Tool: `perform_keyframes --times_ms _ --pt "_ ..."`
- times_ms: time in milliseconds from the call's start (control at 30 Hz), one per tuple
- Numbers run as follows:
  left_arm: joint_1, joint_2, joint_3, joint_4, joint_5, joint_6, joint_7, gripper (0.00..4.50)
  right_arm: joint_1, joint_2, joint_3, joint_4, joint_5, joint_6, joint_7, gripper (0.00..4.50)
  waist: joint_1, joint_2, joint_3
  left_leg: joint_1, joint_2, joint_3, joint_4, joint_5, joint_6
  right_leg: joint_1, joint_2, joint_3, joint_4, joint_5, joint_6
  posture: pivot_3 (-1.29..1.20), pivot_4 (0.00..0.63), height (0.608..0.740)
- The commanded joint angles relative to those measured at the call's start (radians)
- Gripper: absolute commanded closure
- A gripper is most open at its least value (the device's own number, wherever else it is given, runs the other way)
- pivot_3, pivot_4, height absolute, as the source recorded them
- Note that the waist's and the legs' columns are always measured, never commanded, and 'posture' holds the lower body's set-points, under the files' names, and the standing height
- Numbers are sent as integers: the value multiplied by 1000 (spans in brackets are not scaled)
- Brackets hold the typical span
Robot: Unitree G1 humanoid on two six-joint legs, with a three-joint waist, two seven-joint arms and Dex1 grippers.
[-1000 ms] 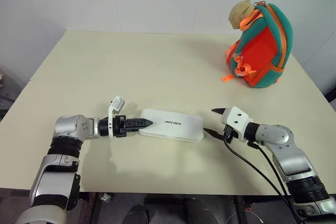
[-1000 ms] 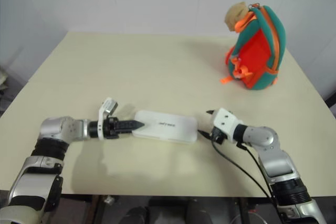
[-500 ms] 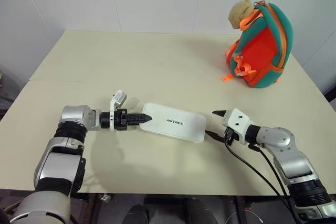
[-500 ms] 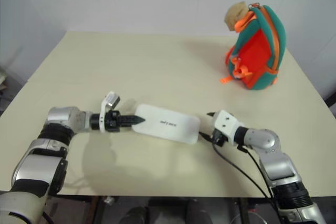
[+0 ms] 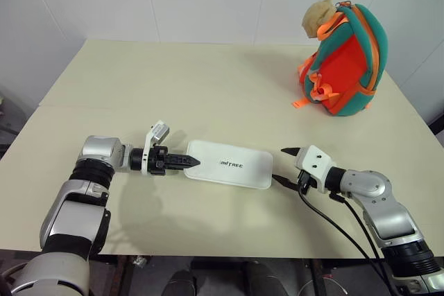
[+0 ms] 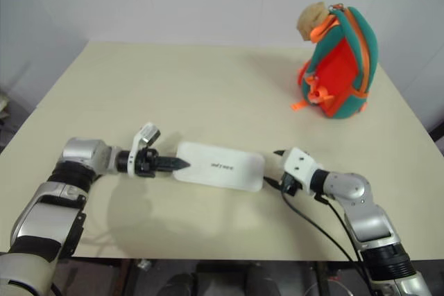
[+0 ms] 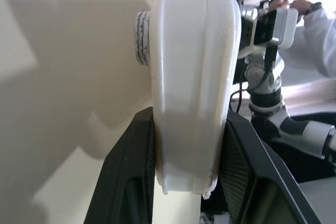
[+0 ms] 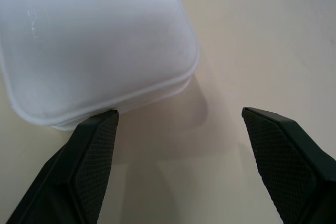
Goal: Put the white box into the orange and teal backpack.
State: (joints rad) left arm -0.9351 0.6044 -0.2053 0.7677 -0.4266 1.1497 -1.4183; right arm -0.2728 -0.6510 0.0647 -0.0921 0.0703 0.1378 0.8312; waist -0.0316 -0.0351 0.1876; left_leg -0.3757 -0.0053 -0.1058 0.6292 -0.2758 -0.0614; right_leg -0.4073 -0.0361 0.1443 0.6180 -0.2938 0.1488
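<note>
The white box lies flat near the front of the table, its lettering facing up. My left gripper is shut on the box's left end. In the left wrist view both black fingers press the sides of the white box. My right gripper is open just off the box's right end, holding nothing. In the right wrist view the corner of the box lies just ahead of one fingertip. The orange and teal backpack stands upright at the far right.
A tan plush toy sits on top of the backpack. The beige table ends at a white wall behind. Black cables trail from my right wrist over the front edge. A person's sleeve shows past my right arm in the left wrist view.
My left gripper has shut on the box's left end, and the box has turned slightly on the table. The right arm has stayed where it was.
</note>
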Motion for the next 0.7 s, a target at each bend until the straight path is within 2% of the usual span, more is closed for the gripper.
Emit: perform_keyframes --times_ms 33,333,700 --pt "5 -3 -2 -24 22 12 38 3219 -17 -1 -25 -42 29 -8 3 0 0 0 0 0 0 0 0 0 0 0 0 0 0 0 0 0 150 740" --pt "8 2 82 -31 3 21 101 3219 -27 -11 -38 -40 30 2 -1 0 0 0 0 0 0 0 1 0 0 0 0 0 1 0 0 0 150 740" --pt "45 41 256 -137 -103 203 210 3219 5 -32 -162 -110 99 92 -41 0 -1 0 0 0 0 0 -1 0 0 0 -1 -1 1 0 0 0 150 740"
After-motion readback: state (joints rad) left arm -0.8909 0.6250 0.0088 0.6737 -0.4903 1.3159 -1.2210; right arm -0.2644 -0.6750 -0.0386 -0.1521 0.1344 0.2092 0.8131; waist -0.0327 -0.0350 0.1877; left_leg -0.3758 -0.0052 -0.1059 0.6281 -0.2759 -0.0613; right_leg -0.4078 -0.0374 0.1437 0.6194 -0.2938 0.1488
